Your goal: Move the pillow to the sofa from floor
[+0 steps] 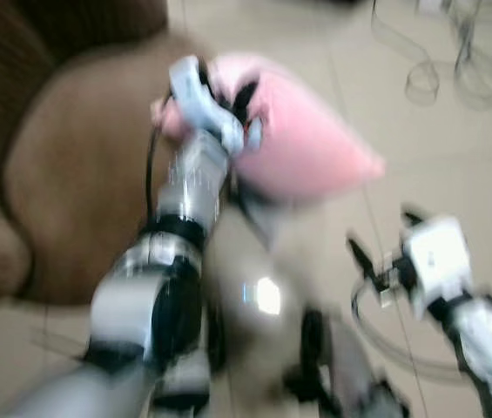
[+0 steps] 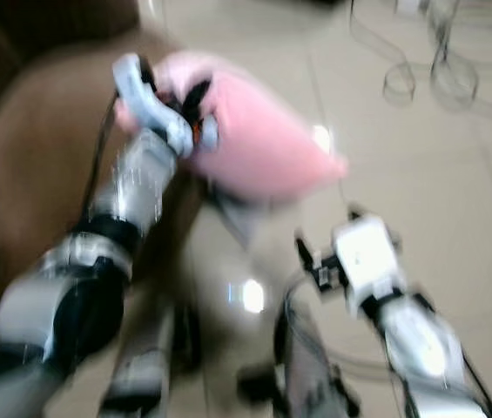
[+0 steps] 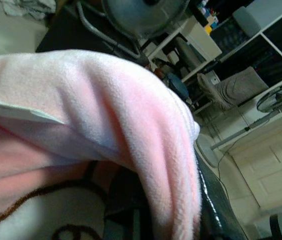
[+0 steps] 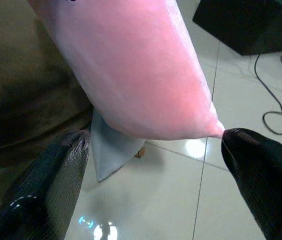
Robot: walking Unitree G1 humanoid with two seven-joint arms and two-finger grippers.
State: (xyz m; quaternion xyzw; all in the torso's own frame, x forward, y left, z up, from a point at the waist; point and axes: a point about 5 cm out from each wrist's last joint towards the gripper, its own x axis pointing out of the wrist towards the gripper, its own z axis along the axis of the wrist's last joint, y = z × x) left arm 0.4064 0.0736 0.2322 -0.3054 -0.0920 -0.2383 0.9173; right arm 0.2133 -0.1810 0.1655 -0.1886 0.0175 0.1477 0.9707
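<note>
Left claw (image 1: 228, 100) clamping pink pillow (image 1: 306, 144), above sofa (image 1: 71, 183)

floor: pale glossy tiles (image 1: 454, 131) | cables (image 1: 420, 78) looped far side | fan (image 3: 275, 97)

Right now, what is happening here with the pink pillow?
The robot's left tool is shut on the pink pillow and holds it in the air, partly over the edge of the brown sofa and partly over the tiled floor. The right tool is open just under the pillow's lower corner, without gripping it. The pillow is not yet laid on the sofa.
</note>
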